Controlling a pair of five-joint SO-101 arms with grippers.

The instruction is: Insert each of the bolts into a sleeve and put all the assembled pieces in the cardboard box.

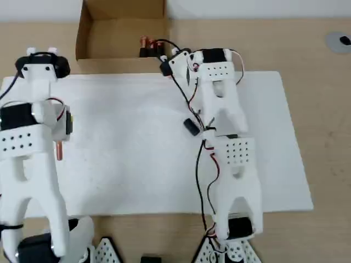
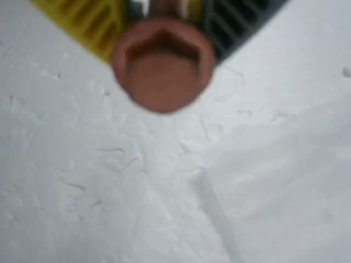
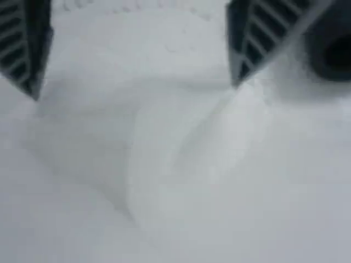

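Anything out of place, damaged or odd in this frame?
Nothing is spilled or broken. The left tool grips a copper-topped battery; the right tool is open near a black sleeve. Only the white mat looks slightly rumpled there.

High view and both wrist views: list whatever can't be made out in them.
High view: the pieces in the cardboard box are small, partly behind wires; uncountable.
Left wrist view: the battery in the left gripper is blurred, its body hidden behind its copper end.
Right wrist view: a dark round object, blurred and cut by the edge; unidentifiable.
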